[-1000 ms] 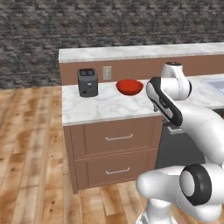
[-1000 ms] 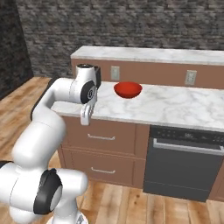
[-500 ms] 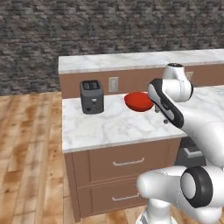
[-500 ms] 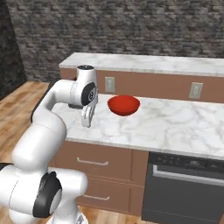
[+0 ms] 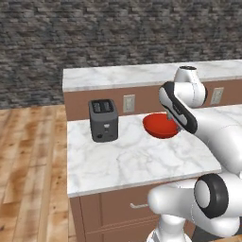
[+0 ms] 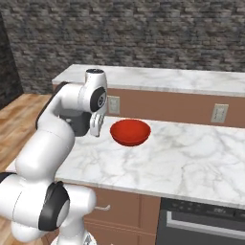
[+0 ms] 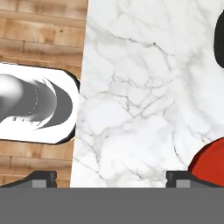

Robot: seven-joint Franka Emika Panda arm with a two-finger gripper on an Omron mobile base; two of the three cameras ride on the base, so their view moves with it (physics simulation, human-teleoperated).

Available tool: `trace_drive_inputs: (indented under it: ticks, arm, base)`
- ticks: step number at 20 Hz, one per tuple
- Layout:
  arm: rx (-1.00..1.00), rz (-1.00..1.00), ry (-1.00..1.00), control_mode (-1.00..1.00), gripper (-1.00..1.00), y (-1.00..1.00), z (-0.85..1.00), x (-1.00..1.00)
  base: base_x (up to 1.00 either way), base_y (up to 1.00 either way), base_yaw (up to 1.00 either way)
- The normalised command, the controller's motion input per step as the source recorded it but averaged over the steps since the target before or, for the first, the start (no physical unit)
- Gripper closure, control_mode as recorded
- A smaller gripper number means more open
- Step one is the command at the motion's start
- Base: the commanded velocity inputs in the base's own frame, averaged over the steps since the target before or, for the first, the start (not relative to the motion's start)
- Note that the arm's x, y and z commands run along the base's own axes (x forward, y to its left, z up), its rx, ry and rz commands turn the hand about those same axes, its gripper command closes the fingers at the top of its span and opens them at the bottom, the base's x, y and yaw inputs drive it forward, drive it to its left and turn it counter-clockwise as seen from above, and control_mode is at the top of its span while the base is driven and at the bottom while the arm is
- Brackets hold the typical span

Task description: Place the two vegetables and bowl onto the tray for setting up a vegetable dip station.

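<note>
I see the claw (image 6: 97, 125) hanging above the marble worktop (image 6: 191, 158), pointing down, its two fingers spread wide with nothing between them. In the hand view the fingertips (image 7: 41, 177) stand far apart at the bottom, over bare marble.

The red bowl (image 6: 130, 131) is my landmark. It sits upright on the worktop just beside the claw, apart from it and not touched; in the right base view the claw hangs to the bowl's left, and in the hand view a red arc of the bowl (image 7: 210, 164) shows next to one fingertip. In the left base view the arm crosses in front of the bowl (image 5: 158, 125) and hides its right part.

On the side of the bowl away from the claw, the marble runs wide and bare in the right base view. Toward me from the bowl, the worktop ends at a straight front edge, with drawers (image 5: 118, 208) below it and wooden floor (image 7: 39, 30) beyond. Behind the bowl a brown back panel rises to a higher marble ledge (image 6: 158, 79), so room is closed that way. A dark toaster (image 5: 103, 120) stands well to the bowl's left in the left base view, near the worktop's left edge.
</note>
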Motion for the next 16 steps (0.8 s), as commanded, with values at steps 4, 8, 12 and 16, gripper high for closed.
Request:
trace_drive_inputs:
  ticks: [4, 8, 12, 16]
  arm:
    - [0.0, 0.0, 0.0, 1.0, -1.0, 0.0, 0.0, 0.0]
    - [0.0, 0.0, 0.0, 1.0, -1.0, 0.0, 0.0, 0.0]
    - [0.0, 0.0, 0.0, 1.0, -1.0, 0.0, 0.0, 0.0]
    - [0.0, 0.0, 0.0, -1.0, -1.0, -0.01, -0.1, 0.06]
  base:
    - [0.21, 0.0, 0.0]
    - [0.57, 0.0, 0.0]
    - [0.45, 0.0, 0.0]
    - [0.09, 0.0, 0.0]
